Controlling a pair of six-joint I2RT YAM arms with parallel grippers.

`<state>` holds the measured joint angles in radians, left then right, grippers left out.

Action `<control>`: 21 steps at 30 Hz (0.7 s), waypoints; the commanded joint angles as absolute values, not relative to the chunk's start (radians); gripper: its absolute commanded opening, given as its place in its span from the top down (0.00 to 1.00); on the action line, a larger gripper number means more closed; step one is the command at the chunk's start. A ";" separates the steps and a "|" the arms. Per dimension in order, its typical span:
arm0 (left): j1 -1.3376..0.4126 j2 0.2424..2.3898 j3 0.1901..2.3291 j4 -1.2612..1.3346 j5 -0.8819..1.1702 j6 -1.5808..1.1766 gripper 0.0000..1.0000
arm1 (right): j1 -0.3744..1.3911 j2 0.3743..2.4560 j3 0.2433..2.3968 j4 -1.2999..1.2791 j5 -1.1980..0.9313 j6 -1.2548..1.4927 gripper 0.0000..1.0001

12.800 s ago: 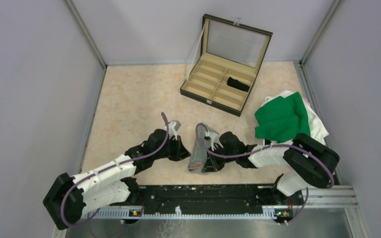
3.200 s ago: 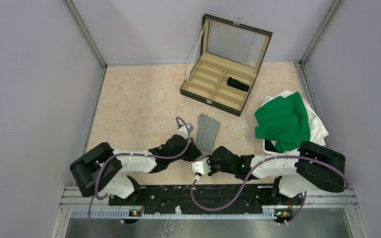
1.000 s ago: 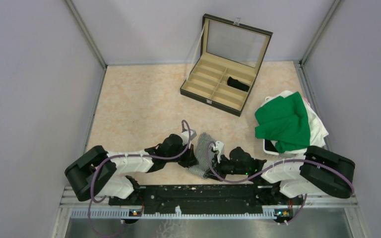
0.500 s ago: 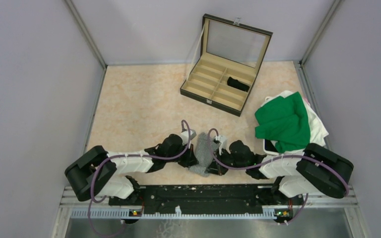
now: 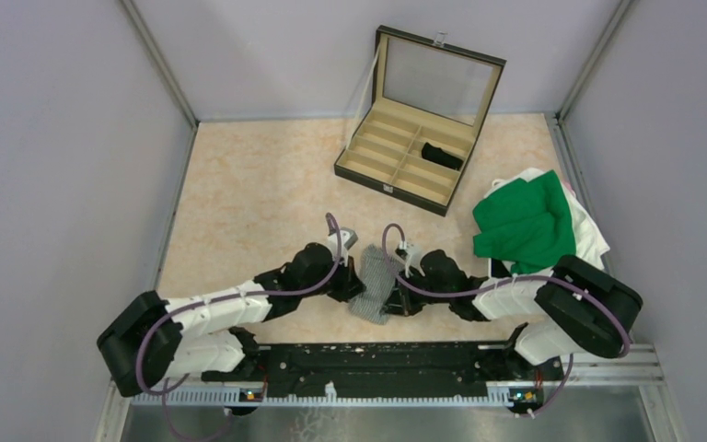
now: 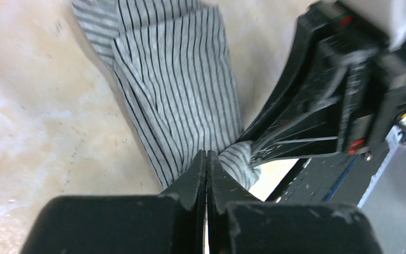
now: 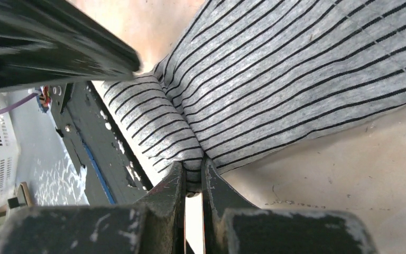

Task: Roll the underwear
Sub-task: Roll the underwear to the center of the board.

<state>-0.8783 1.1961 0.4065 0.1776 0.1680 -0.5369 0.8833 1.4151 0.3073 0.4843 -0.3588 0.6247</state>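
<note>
left hand (image 6: 206, 154): clamped | right hand (image 7: 192, 168): clamped | arms: low, angled inward

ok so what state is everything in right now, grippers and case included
grey black-striped fabric underwear: bunched, pinched by the right gripper only
left gripper: shut, empty, above the underwear
right gripper: shut on the underwear
dark compartmented case: lid open
small black fabric garment: lying in one case compartment
green cloth: crumpled heap
</note>
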 commanded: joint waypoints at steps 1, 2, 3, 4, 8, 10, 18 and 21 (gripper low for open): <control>-0.879 1.065 0.476 0.084 0.068 -0.529 1.00 | 0.851 1.471 0.321 0.350 -0.293 0.603 1.00; -0.879 1.045 0.480 0.065 0.057 -0.526 1.00 | 0.848 1.478 0.329 0.341 -0.296 0.603 1.00; -0.879 1.028 0.482 0.049 0.050 -0.523 1.00 | 0.845 1.486 0.339 0.330 -0.302 0.603 1.00; -0.879 1.016 0.481 0.039 0.050 -0.520 1.00 | 0.843 1.493 0.348 0.314 -0.309 0.599 1.00; -0.879 1.000 0.445 0.063 0.130 -0.496 1.00 | 0.830 1.527 0.388 0.282 -0.333 0.597 1.00; -0.879 1.018 0.434 0.081 0.164 -0.497 1.00 | 0.824 1.541 0.408 0.263 -0.339 0.597 1.00; -0.880 1.100 0.403 0.164 0.190 -0.491 1.00 | 0.811 1.572 0.437 0.236 -0.357 0.604 1.00; -0.879 1.132 0.396 0.190 0.205 -0.489 1.00 | 0.809 1.572 0.443 0.228 -0.357 0.604 1.00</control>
